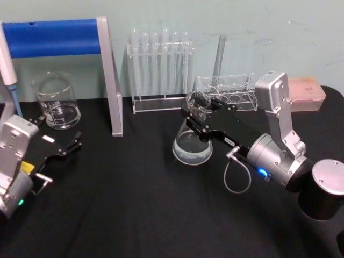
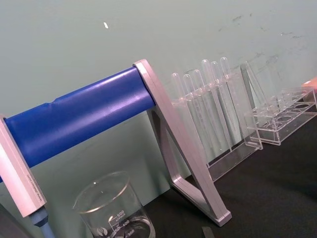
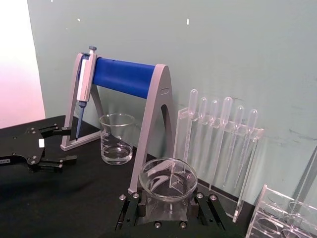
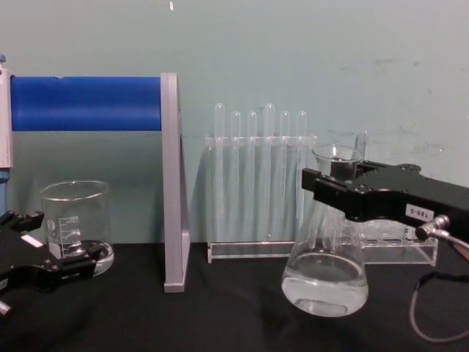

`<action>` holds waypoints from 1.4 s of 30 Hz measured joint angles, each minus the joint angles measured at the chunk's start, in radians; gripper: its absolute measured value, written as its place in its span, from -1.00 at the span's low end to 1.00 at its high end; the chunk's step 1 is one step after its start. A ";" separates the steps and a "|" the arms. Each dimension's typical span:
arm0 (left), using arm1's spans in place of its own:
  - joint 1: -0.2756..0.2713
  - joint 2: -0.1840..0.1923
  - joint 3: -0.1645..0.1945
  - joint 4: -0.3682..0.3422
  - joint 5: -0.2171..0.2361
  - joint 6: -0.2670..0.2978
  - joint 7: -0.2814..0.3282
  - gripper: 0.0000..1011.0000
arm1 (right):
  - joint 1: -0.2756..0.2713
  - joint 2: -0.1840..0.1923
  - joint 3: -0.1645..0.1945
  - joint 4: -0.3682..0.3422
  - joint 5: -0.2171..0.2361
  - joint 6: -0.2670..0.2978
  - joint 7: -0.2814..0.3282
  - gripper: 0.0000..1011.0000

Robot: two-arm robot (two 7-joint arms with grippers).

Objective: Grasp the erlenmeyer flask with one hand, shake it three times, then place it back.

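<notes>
The erlenmeyer flask (image 1: 191, 144) is clear glass with a little clear liquid in its wide base (image 4: 325, 287). It is near the middle of the black table and its base is lifted clear of the tabletop. My right gripper (image 1: 194, 115), the bulky black hand with a numbered sticker, reaches in from the right. Its fingers (image 3: 132, 210) press on both sides of the flask's neck just below the flared rim (image 3: 168, 177). My left gripper (image 1: 67, 145) rests open at the left edge of the table, holding nothing.
A stand with a blue bar (image 1: 54, 37) and a pipette (image 3: 84, 82) is at the back left, with a glass beaker (image 1: 56, 102) under it. A rack of test tubes (image 1: 161, 70) and a lower clear rack (image 1: 226, 91) stand behind the flask. A pink box (image 1: 306, 94) is far right.
</notes>
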 joint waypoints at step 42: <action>0.000 0.000 0.000 0.000 0.000 0.000 0.000 0.98 | -0.001 0.002 -0.001 -0.004 0.023 0.000 0.006 -0.10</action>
